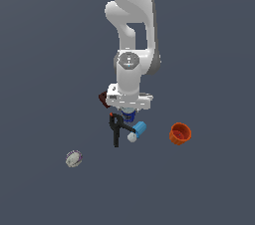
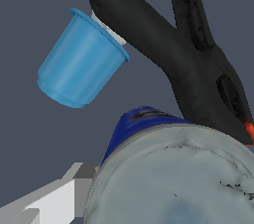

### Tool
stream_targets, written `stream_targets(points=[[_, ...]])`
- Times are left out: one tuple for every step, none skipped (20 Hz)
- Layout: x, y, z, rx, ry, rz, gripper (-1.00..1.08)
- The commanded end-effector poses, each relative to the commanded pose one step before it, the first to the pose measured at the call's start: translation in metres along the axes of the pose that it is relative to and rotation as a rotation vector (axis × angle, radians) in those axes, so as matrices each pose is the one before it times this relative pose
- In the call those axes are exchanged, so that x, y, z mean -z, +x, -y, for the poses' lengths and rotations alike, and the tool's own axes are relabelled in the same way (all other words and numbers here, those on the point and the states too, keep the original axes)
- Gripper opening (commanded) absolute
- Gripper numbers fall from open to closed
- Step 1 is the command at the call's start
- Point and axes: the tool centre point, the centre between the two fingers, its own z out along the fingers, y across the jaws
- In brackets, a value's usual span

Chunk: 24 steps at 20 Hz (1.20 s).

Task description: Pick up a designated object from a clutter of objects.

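One white arm's tool [image 1: 128, 111] is hovering over the small dark-blue silver-topped can [image 2: 168, 168].
Its jaws are seemingly straddling it; whether gripping, I cannot tell.

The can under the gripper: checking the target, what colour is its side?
Dark blue can, clearest in the wrist view.

On the floor [image 1: 45, 45], the can [image 1: 129, 116] sits directly under the arm's gripper [image 1: 128, 112], with the clamp [image 1: 116, 128] just beside it toward the exterior view's left and the block [image 1: 103, 98] behind, partly hidden by the arm. The cylinder [image 1: 139, 129] lies on its side touching the clamp's handle, while the cup [image 1: 180, 133] stands apart to the exterior view's right. The ball [image 1: 73, 158] rests well apart toward the exterior view's left, nearer the camera.
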Motion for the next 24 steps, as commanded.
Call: stream_targets(points=[[0.00359, 0.00043, 0.00173, 0.00035, 0.00026, -0.00200, -1.00], [0.00219, -0.00019, 0.00114, 0.00000, 0.00000, 0.00000, -1.00], [0.00269, -0.00023, 0.00140, 0.00000, 0.00000, 0.00000, -1.00], [0.00319, -0.00028, 0.00166, 0.00000, 0.00000, 0.00000, -1.00], [0.00371, -0.00032, 0.00193, 0.00000, 0.00000, 0.00000, -1.00], [0.00423, -0.00036, 0.00219, 0.00000, 0.00000, 0.00000, -1.00], [0.00474, -0.00040, 0.00246, 0.00000, 0.00000, 0.00000, -1.00], [0.00533, -0.00049, 0.00291, 0.00028, -0.00058, -0.00025, -1.00], [0.00573, -0.00048, 0.00296, 0.00000, 0.00000, 0.00000, -1.00], [0.00621, -0.00052, 0.00320, 0.00000, 0.00000, 0.00000, -1.00], [0.00668, -0.00055, 0.00344, 0.00000, 0.00000, 0.00000, -1.00], [0.00713, -0.00058, 0.00367, 0.00000, 0.00000, 0.00000, -1.00], [0.00757, -0.00062, 0.00398, -0.00002, -0.00068, -0.00009, -1.00], [0.00803, -0.00064, 0.00412, 0.00000, 0.00000, 0.00000, -1.00], [0.00847, -0.00067, 0.00435, 0.00000, 0.00000, 0.00000, -1.00], [0.00891, -0.00070, 0.00457, 0.00000, 0.00000, 0.00000, -1.00], [0.00934, -0.00075, 0.00493, 0.00005, -0.00068, -0.00013, -1.00], [0.00975, -0.00075, 0.00500, 0.00000, 0.00000, 0.00000, -1.00], [0.00980, -0.00074, 0.00503, 0.00000, 0.00000, 0.00000, -1.00], [0.00976, -0.00073, 0.00501, 0.00000, 0.00000, 0.00000, -1.00], [0.00973, -0.00072, 0.00500, 0.00000, 0.00000, 0.00000, -1.00], [0.00968, -0.00075, 0.00523, 0.00019, -0.00065, -0.00011, -1.00], [0.00969, -0.00069, 0.00500, 0.00000, 0.00000, 0.00000, -1.00], [0.00969, -0.00068, 0.00500, 0.00000, 0.00000, 0.00000, -1.00]])
